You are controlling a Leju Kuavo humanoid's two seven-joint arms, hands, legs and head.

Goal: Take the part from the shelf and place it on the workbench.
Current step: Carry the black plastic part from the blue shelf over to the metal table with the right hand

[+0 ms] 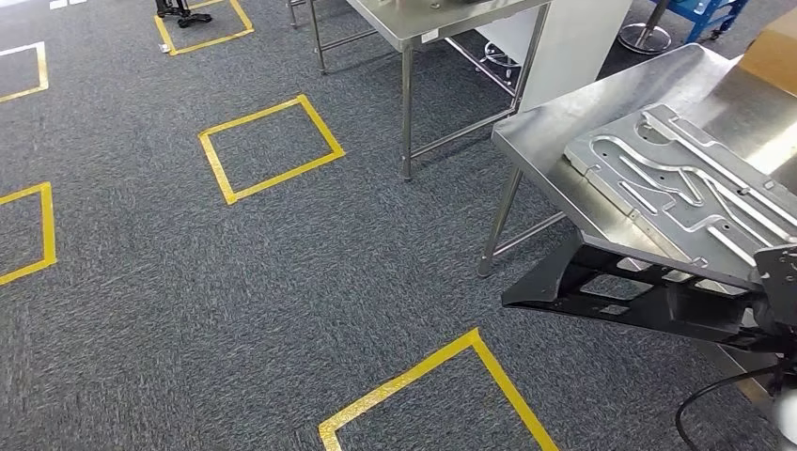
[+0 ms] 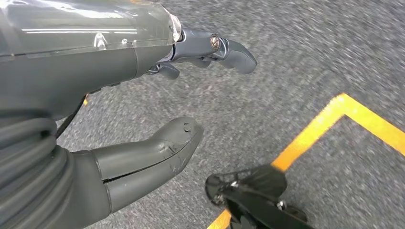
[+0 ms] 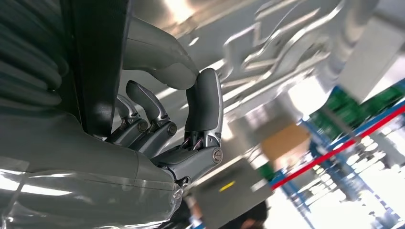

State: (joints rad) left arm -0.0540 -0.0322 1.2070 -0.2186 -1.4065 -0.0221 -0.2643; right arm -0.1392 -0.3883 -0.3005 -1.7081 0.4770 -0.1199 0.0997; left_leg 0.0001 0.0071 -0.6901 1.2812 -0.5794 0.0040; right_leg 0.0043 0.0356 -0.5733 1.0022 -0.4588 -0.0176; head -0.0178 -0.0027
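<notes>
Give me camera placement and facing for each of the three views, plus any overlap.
Head view: high on the body, looking forward and down at carpet, the steel workbench and the black part under a grooved silver plate.
Left wrist view: behind the left hand, fingers apart, over carpet and yellow tape.
Right wrist view: behind the right hand, which grips the black part.
Shared: head and right wrist views both show part and plate.

A dark, flat metal part (image 1: 628, 293) with open cut-outs is held out level at the near edge of a stainless-steel workbench (image 1: 601, 108), its pointed end jutting out over the grey carpet. The robot's right hand (image 3: 191, 119) grips one edge of the dark plate, thumb and fingers closed on it. The workbench already carries a silver plate with raised, winding channels (image 1: 691, 183).
</notes>
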